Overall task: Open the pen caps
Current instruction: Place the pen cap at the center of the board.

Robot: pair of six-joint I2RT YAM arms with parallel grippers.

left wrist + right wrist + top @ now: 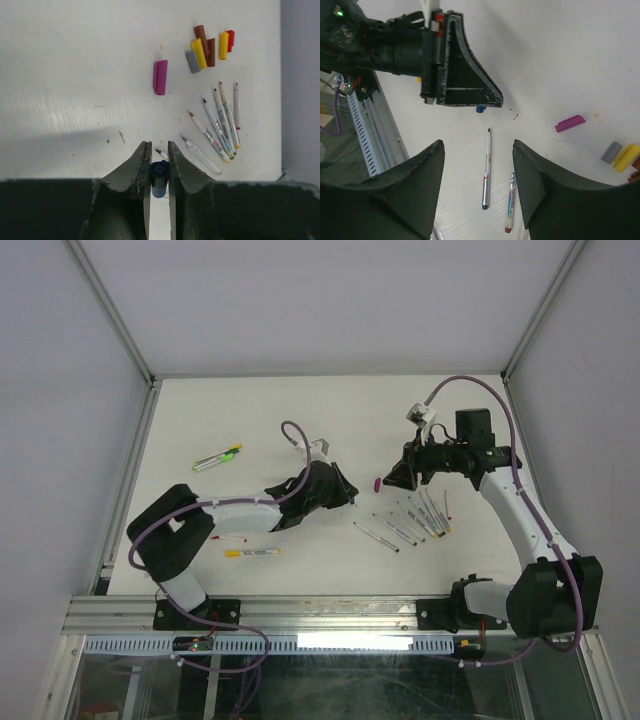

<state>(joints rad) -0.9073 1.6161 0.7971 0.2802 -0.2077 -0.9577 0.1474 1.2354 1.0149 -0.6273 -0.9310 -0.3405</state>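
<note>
Magenta plastic cap (160, 76), stubby, flat-sided

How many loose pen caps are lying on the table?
7. The magenta cap lies alone; right of it huddle a grey cap, two yellow caps, two brown caps and a red cap. Others may hide outside this view.

The left arm (238, 515) and the right arm (515, 508) are wearing white shells between black joints, a purple cable (465, 378) is looping along each, and scuffed dark-grey gripper fingers (132, 172) are showing.
</note>
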